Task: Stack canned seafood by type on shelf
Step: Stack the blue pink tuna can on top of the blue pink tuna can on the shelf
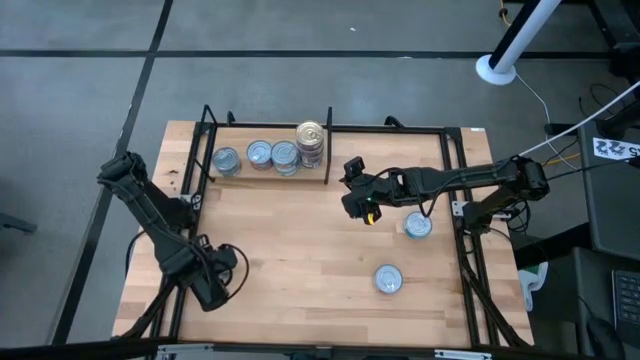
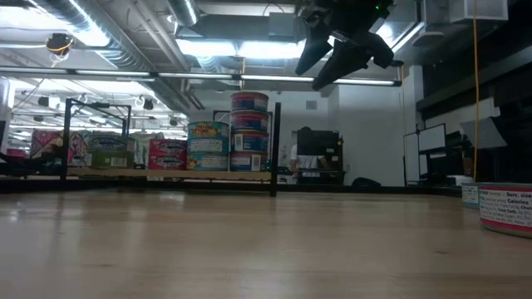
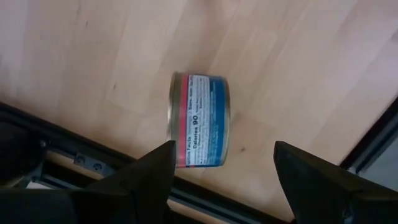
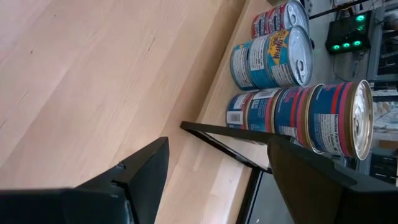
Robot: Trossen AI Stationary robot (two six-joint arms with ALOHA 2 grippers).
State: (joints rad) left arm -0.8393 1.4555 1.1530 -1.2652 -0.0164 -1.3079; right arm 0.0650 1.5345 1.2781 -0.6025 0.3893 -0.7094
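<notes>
The shelf (image 1: pixel 300 250) is a pale wooden board in a black frame. Along its far edge stand several tins of canned seafood (image 1: pixel 260 155), with a stack (image 1: pixel 311 140) next to the divider bar (image 1: pixel 328 150); the stack (image 4: pixel 339 118) also shows in the right wrist view. Two loose tins (image 1: pixel 418 226) (image 1: pixel 388 279) sit on their bases at the right. A red-and-blue tin (image 3: pixel 200 121) lies on its side just ahead of my left gripper (image 3: pixel 224 180), which hangs open above the near left corner (image 1: pixel 215 290), pointing down. My right gripper (image 1: pixel 358 202) hovers open over the board's middle.
The black frame rails (image 3: pixel 93 165) run close beside the tin under my left gripper. The middle of the board is bare wood. A white pole base (image 1: pixel 497 68) and cables (image 1: pixel 570 140) lie off the table at the far right.
</notes>
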